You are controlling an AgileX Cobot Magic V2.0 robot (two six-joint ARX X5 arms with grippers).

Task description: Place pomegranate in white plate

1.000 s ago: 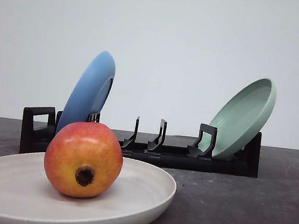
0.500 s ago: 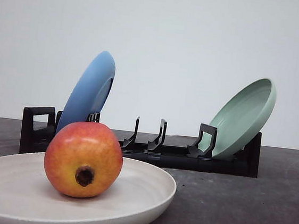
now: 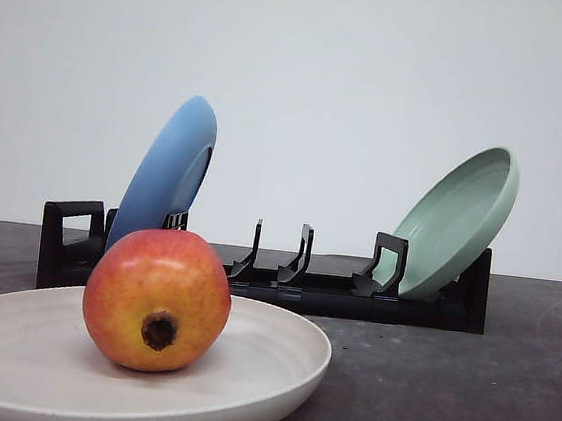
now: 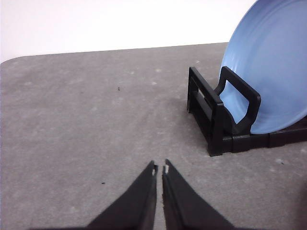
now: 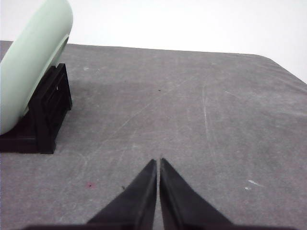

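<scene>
**Pomegranate resting in the white plate, both tools shut over bare table**

The table (image 3: pixel 443 388) is a dark grey, matte, lightly speckled and scratched surface, and a plain pale wall rises behind it.

In the front view, a black rack (image 3: pixel 284 281) stands across the back of the table. A blue plate (image 3: pixel 164 173) leans in its left end and a pale green plate (image 3: pixel 456 224) leans in its right end; the slots between them hold nothing.

The left wrist view gives the rack's end from close by, with its black handle loop in front of the blue plate (image 4: pixel 268 72), and shows the left tool (image 4: pixel 159 170) with its two black fingers pressed together, holding nothing, above bare table. The right wrist view shows the other end of the rack (image 5: pixel 45 112) carrying the green plate (image 5: pixel 29 62), and the right tool (image 5: pixel 158 163), likewise closed and empty over bare table.

The pomegranate (image 3: pixel 157 299) sits inside the white plate (image 3: pixel 286 357) at the near left of the front view, right of the plate's middle. It is round and smooth, red on top fading to orange-yellow below, with its dark brown puckered end facing the camera.
</scene>
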